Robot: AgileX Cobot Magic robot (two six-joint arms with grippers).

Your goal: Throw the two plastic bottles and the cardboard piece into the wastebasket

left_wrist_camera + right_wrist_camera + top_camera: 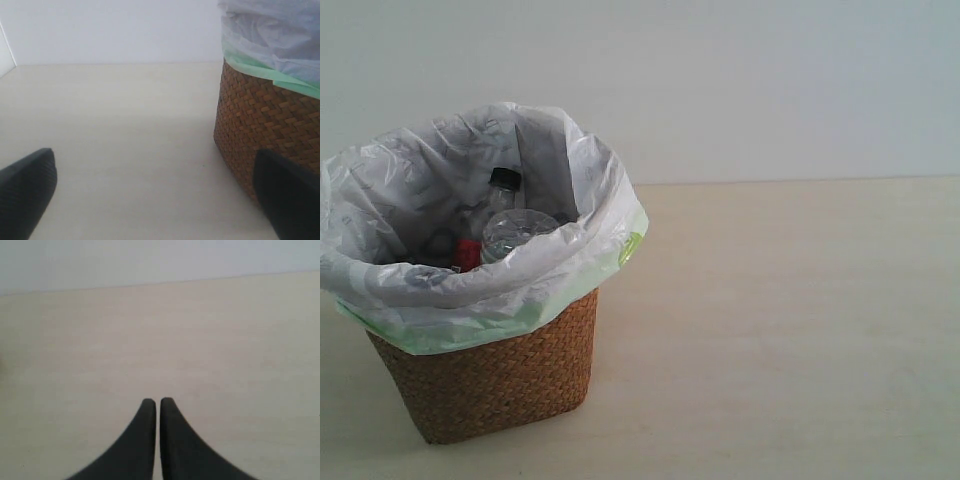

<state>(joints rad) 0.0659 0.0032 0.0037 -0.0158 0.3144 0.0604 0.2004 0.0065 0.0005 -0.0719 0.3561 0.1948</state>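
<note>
**Wastebasket [510, 370] holds the black-capped bottle [504, 182]**

Brown and woven, it stands on the pale counter [800, 330], lined with a crinkly white plastic bag [410, 180] edged in green. The bottle's cap points up inside. A red label [468, 255] shows lower down, its writing unreadable. A clear rounded bottle body [518, 230] lies beside it; whose, I cannot tell. The left tool [155, 200] gapes wide and empty beside the wicker wall. The right tool [158, 402] is pinched together on nothing.

Soft, even, bright light fills all views, washing the pale surface [790, 340] to low contrast. The wastebasket [500, 380] casts only a faint shadow at its base; its white liner [470, 290] glares. The left pincer [157, 192] and right pincer [158, 407] look blurred, close to the lens.
</note>
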